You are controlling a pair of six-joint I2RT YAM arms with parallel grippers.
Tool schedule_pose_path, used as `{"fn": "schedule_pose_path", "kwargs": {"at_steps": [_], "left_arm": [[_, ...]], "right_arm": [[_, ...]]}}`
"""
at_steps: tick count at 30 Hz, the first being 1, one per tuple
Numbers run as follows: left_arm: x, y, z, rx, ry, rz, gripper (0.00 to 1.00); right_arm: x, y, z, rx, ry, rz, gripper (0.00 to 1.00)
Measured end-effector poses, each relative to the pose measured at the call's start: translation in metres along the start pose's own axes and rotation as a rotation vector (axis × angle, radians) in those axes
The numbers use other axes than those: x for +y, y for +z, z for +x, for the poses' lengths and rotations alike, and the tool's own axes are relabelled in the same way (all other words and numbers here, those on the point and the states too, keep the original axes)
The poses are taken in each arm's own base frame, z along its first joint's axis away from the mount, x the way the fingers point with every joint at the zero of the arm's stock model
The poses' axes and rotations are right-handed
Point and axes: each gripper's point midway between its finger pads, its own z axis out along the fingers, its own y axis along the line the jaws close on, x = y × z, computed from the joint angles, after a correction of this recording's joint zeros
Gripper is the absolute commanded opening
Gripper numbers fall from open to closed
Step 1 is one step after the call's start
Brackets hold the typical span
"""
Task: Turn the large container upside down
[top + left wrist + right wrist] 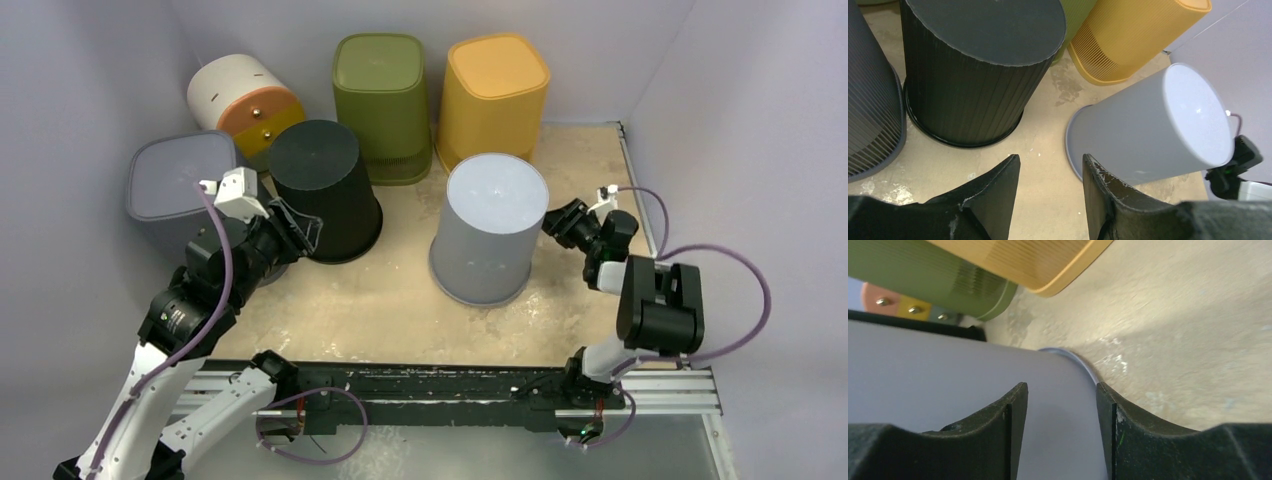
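The large light-grey container (488, 228) stands mouth-down on the beige table, its closed base facing up. It also shows in the left wrist view (1148, 132) and fills the left of the right wrist view (948, 380). My right gripper (556, 224) is open and empty, right beside the container's upper right wall; in its wrist view (1062, 395) the grey wall lies between the fingertips with no visible grip. My left gripper (300, 232) is open and empty next to the black bin (326, 190); its wrist view (1050, 162) shows bare table between the fingers.
Other bins stand mouth-down: a dark grey one (178, 190) at left, olive green (382, 105) and yellow (492, 95) at the back. A white and orange cylinder (245, 105) lies at the back left. Walls enclose the table; a rail (450, 385) runs along the near edge.
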Motion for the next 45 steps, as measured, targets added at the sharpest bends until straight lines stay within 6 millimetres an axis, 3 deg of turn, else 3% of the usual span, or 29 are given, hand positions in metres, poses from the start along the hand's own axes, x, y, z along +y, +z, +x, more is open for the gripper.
{"fn": "schedule_pose_path", "kwargs": {"at_steps": [5, 7, 10, 12, 18, 22, 25, 29, 33, 36, 41, 45], "left_arm": [[0.004, 0.005, 0.009, 0.021, 0.007, -0.013, 0.48], [0.006, 0.006, 0.012, 0.028, 0.009, -0.017, 0.54], [0.007, 0.007, 0.015, 0.033, 0.011, -0.021, 0.58], [0.009, 0.006, 0.017, 0.037, 0.012, -0.025, 0.59], [0.016, 0.008, 0.024, 0.052, 0.022, -0.049, 0.61], [0.023, 0.013, 0.030, 0.063, 0.039, -0.078, 0.63], [0.033, 0.018, 0.039, 0.080, 0.067, -0.117, 0.64], [0.041, 0.023, 0.042, 0.084, 0.092, -0.159, 0.65], [0.041, 0.026, 0.037, 0.058, 0.095, -0.163, 0.66], [0.045, 0.027, 0.038, 0.045, 0.101, -0.173, 0.66], [0.060, 0.033, 0.052, 0.059, 0.124, -0.222, 0.68], [0.066, 0.034, 0.063, 0.074, 0.131, -0.228, 0.68]], "right_arm": [[0.000, -0.017, -0.029, -0.086, -0.115, 0.150, 0.69], [0.005, -0.025, -0.044, -0.121, -0.160, 0.202, 0.71], [0.018, -0.036, -0.068, -0.168, -0.223, 0.254, 0.82], [0.028, -0.044, -0.086, -0.204, -0.269, 0.289, 0.98], [0.057, -0.070, -0.132, -0.293, -0.391, 0.378, 1.00], [0.075, -0.080, -0.151, -0.319, -0.448, 0.440, 1.00], [0.111, -0.077, -0.160, -0.331, -0.521, 0.450, 1.00], [0.200, -0.058, -0.163, -0.339, -0.638, 0.328, 1.00], [0.271, -0.040, -0.148, -0.332, -0.725, 0.199, 1.00], [0.301, -0.028, -0.114, -0.281, -0.774, 0.127, 1.00], [0.322, -0.003, -0.040, -0.135, -0.857, 0.048, 1.00], [0.322, 0.010, 0.013, -0.033, -0.907, 0.037, 1.00]]}}
